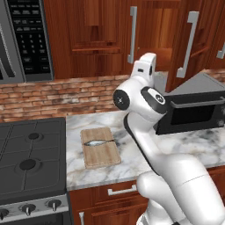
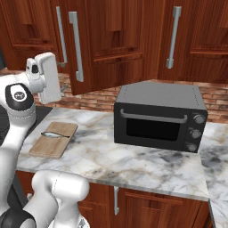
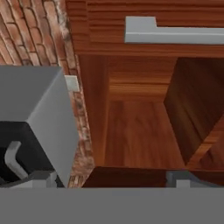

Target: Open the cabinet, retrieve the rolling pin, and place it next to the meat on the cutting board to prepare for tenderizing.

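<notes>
The cabinet (image 1: pixel 105 35) hangs above the counter, and its right door (image 2: pixel 111 44) stands swung out toward me. My gripper (image 3: pixel 113 177) is open and empty. It is raised in front of the opening, and the hand view looks into the cabinet's bare wooden interior (image 3: pixel 135 127). My white hand (image 1: pixel 146 66) is just below the doors. The rolling pin is out of view. The cutting board (image 1: pixel 101 154) lies on the marble counter beside the stove. The small silvery meat (image 1: pixel 97 142) rests across its far half, also seen from the right as meat (image 2: pixel 54 134) on the board (image 2: pixel 50 146).
A black toaster oven (image 2: pixel 160 116) stands on the counter to the right of my arm, under the open door. A stove (image 1: pixel 30 154) is left of the board, with a microwave (image 1: pixel 22 39) above it. Drawer fronts (image 1: pixel 121 191) run below the counter edge.
</notes>
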Robot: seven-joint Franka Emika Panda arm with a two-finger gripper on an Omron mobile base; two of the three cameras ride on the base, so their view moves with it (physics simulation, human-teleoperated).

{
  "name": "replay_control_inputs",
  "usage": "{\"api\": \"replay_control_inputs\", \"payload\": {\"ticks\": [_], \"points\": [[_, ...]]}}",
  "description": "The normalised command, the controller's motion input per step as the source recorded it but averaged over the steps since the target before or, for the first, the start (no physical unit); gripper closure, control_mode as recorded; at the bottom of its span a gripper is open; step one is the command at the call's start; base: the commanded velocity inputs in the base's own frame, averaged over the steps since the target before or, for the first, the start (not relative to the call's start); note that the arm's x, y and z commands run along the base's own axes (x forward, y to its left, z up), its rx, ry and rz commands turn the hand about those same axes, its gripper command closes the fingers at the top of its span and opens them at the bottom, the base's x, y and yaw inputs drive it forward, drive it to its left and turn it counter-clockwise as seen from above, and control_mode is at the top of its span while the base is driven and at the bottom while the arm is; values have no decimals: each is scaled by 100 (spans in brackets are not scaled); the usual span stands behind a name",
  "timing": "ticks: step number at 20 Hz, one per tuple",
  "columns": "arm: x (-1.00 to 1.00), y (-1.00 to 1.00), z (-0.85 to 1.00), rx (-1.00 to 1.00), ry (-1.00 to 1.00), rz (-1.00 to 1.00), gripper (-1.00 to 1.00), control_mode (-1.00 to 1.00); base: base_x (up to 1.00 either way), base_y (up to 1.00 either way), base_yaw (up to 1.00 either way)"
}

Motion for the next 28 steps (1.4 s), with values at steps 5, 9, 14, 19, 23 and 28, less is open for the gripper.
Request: {"api": "replay_control_inputs", "payload": {"ticks": [5, 9, 14, 19, 23, 28], "points": [[31, -19, 0, -12, -1, -2, -100, -100, 0, 0, 0], [21, -19, 0, -9, -2, -3, -100, -100, 0, 0, 0], [5, -22, 0, -6, -1, -5, -100, -100, 0, 0, 0], [-18, -30, 0, -3, -3, -11, -100, -100, 0, 0, 0], [-39, -39, 0, 0, -3, -15, -100, -100, 0, 0, 0], [-49, -40, 1, 0, -5, -17, -100, -100, 0, 0, 0]]}}
